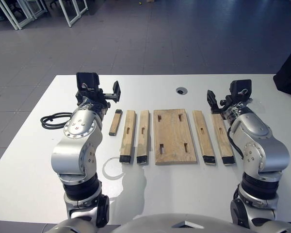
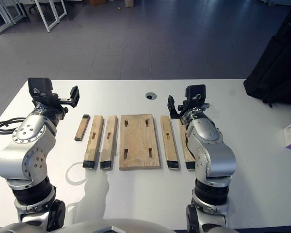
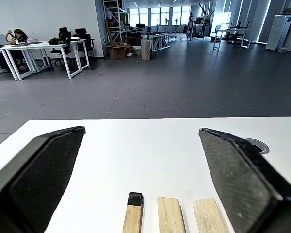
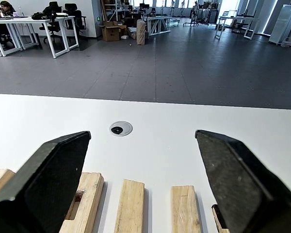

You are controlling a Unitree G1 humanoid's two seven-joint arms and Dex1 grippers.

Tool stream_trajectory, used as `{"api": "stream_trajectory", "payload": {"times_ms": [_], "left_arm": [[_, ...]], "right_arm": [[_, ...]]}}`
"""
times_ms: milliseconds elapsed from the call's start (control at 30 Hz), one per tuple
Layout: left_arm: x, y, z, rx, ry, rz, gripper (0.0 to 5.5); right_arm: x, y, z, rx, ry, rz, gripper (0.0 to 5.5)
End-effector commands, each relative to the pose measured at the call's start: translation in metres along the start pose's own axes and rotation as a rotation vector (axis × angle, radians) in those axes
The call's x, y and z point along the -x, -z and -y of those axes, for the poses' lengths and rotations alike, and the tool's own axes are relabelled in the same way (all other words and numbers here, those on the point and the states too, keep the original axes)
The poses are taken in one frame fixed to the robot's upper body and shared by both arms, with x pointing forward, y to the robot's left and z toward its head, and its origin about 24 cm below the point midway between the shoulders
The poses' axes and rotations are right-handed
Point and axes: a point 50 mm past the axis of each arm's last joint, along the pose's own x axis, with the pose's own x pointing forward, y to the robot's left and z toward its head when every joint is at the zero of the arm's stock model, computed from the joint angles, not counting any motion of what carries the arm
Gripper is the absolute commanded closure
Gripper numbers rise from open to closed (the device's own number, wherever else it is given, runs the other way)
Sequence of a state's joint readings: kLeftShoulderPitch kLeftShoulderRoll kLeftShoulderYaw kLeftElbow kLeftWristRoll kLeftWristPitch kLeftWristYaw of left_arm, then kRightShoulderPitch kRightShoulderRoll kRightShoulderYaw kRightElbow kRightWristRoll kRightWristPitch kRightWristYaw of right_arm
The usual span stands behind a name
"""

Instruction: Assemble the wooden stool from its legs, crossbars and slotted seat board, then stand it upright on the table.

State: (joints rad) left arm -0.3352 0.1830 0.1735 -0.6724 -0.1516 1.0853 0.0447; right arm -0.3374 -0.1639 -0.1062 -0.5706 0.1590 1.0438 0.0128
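Left gripper (image 3: 140, 165): fingers (image 3: 39, 179) wide apart, nothing between them. It is held above the table (image 1: 39, 170) at the far ends of the left-hand parts, pads facing each other across them. Right gripper (image 4: 140, 174): its fingers (image 4: 235, 179) are equally spread and empty, and it sits over the far ends of the right-hand parts. Judgement: both are posed as a ready stance, jaws pre-opened so either can drop onto a piece without a separate opening move. Just to the right of the left gripper lies one short crossbar (image 1: 116, 122) with dark ends. Beside it are the two left legs (image 1: 136, 136), flat and parallel, slots up, dark feet toward the robot. The seat board (image 1: 173, 136) lies flat in the middle with four slots showing. The two right legs (image 1: 212, 137) mirror the left pair. The layout looks deliberate, with one leg pair within each arm's reach and the slots exposed for mating. Nothing is joined yet, so assembly has not begun. A coiled cable (image 1: 53, 120) loops off the left arm, well apart from the parts. A round grommet (image 1: 182, 90) sits beyond the board.
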Motion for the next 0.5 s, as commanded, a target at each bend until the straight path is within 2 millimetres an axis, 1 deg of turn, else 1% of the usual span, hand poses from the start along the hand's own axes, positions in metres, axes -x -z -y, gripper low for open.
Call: {"api": "stream_trajectory", "payload": {"times_ms": [33,267,500], "left_arm": [[0.0014,0.0026,-0.0009,0.003,-0.003,-0.013,1.16],[0.0016,0.0024,-0.0015,0.002,-0.005,-0.013,1.16],[0.002,0.0025,-0.0023,0.0,-0.007,-0.013,1.16]], "right_arm": [[0.0,-0.0022,-0.0002,0.001,-0.006,-0.002,1.52],[-0.0006,-0.0032,0.0004,-0.015,-0.007,-0.003,1.52],[0.0015,-0.0025,0.0066,-0.046,-0.007,-0.014,1.52]]}}
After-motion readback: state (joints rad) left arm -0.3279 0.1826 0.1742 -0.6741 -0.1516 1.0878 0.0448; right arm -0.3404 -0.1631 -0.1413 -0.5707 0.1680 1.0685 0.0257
